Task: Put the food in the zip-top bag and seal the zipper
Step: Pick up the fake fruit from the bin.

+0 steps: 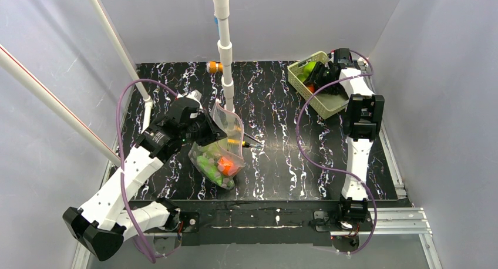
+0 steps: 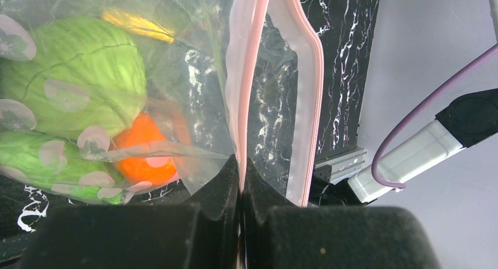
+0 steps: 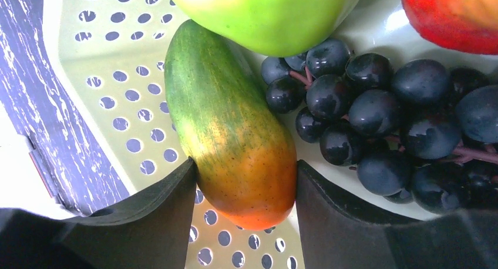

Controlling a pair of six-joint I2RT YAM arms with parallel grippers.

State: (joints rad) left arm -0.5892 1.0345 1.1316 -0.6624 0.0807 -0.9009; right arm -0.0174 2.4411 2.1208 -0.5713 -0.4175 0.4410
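Filling grey-walled booth: black white-veined table, basket, zip-top bag.

Robot arms: two, the left arm and the right arm. White pipes: three, one upright and two slanted. Zip-top bag: one. Through its film show two green leafy pieces and one orange ball. Pliers: one pair, yellow-handled. Small orange item at the far edge of the table: one, kind unclear. Pale green perforated basket: one, holding one green-to-orange mango, one green fruit, one red fruit and one bunch of dark grapes.
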